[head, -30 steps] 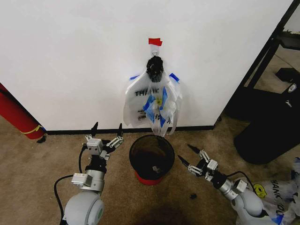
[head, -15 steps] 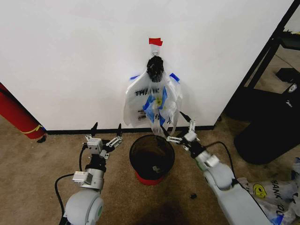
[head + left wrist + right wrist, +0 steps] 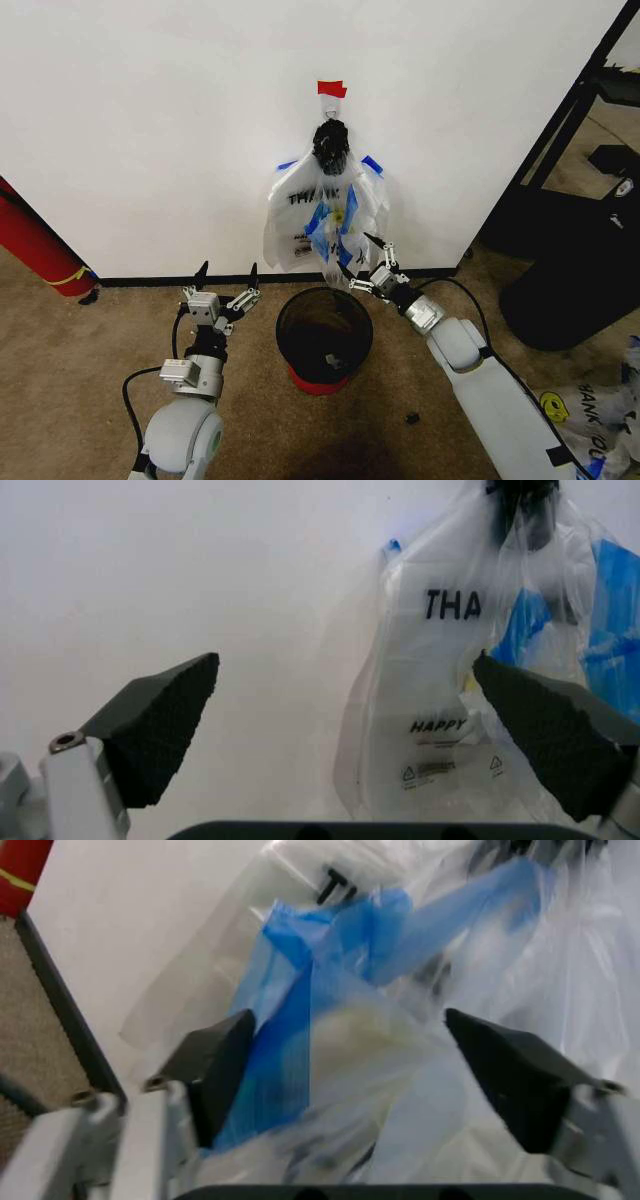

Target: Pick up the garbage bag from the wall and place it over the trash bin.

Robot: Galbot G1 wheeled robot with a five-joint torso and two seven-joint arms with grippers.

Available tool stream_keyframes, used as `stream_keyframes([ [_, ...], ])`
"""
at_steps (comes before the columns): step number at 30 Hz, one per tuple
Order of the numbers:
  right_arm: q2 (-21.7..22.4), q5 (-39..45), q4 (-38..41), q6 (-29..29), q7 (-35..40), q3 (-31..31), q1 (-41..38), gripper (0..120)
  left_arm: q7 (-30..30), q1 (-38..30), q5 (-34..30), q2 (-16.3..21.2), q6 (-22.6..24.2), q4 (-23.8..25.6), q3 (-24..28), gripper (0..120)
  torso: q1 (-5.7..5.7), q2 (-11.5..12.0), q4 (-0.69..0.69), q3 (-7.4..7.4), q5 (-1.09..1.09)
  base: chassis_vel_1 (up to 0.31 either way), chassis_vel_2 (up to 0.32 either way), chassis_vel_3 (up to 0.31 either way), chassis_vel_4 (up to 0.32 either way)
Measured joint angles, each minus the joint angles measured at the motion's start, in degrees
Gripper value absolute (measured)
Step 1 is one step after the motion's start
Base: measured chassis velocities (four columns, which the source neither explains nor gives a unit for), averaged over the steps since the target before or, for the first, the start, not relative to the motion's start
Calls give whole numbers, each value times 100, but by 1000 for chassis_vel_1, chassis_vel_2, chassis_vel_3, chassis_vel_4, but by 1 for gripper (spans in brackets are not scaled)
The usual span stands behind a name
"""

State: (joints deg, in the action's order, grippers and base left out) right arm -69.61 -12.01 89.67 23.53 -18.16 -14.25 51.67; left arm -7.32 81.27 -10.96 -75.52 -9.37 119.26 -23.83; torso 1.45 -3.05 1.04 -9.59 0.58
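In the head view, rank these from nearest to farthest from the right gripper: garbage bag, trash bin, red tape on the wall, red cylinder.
From the right gripper, open at the bag's lower edge:
1. Garbage bag, hanging on the wall, its lower edge between the fingers.
2. Trash bin, on the floor just below, toward the left arm.
3. Red tape, on the wall above the bag.
4. Red cylinder, far left.

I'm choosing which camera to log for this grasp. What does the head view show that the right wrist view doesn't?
Head view alone: the trash bin, the left hand open beside it, and the hook end of the garbage bag. Right wrist view alone: the bag's blue tape lying between the right hand's open fingers. Both: the bag, the wall, the right hand at the bag's lower edge.
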Motion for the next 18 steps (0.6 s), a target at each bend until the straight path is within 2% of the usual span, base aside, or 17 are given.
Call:
stream_keyframes([
  [3, -23, -119, -61, 3, -69, 10, -120, 59, -2, 19, 28, -23, -6, 0, -1, 100, 0, 0, 0, 0, 0, 0, 0, 0, 0],
  [5, -27, -149, -75, 0, -88, 8, -140, 58, -3, 26, 35, -30, -8, 3, -2, 100, 0, 0, 0, 0, 0, 0, 0, 0, 0],
  [10, 3, -253, -81, -201, -249, -130, -137, 41, -12, 91, 75, -53, -13, 75, -9, 100, 0, 0, -1, 0, 0, 0, 0, 0, 0],
  [11, 47, -232, -42, -259, -300, -184, -87, 34, -15, 108, 82, -62, -14, 96, -14, 100, 0, 0, 0, 0, 0, 0, 0, 0, 0],
  [13, 75, -202, -12, -291, -331, -210, -54, 33, -16, 115, 85, -66, -14, 104, -15, 100, 0, 0, 0, 0, 0, 0, 0, 0, 0],
  [18, 254, 394, 151, -439, -417, -316, 204, 11, -20, 155, 129, -103, -17, 160, 3, 100, 0, 0, 0, 0, 0, 0, 0, 0, 0],
])
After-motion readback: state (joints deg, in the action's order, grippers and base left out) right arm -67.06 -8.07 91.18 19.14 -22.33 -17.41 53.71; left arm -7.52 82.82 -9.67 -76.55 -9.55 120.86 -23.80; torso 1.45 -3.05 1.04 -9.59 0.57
